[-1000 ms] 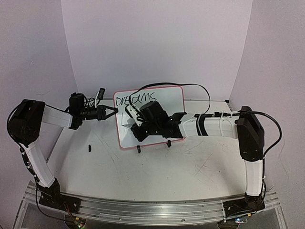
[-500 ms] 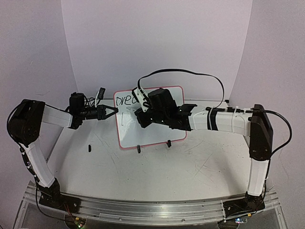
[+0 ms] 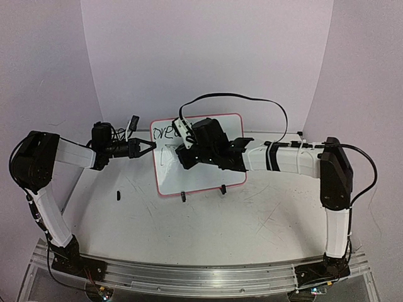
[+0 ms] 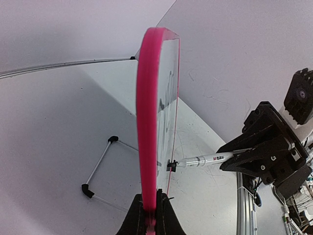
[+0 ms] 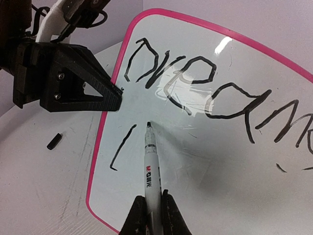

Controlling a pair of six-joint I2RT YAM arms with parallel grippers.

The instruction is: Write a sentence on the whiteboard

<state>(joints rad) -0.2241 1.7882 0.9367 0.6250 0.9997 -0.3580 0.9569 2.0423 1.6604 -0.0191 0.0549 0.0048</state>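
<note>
Only your right wrist view lets you read the sentence (image 5: 215, 93): "dreams" runs across the top of the whiteboard (image 5: 205, 186), with one slanted stroke beneath it. The marker (image 5: 150, 171), clamped in the right pincer (image 5: 152, 203), has its tip at the board just right of that stroke, while from above the arm hides all but the first letters. Your left wrist view shows the board edge-on, upright on the counter (image 3: 208, 226), its left frame pinched in the left pincer (image 4: 152, 208). Bare white runs right of the tip towards the pink frame, and a small black piece (image 3: 118, 194) lies well apart on the left.
</note>
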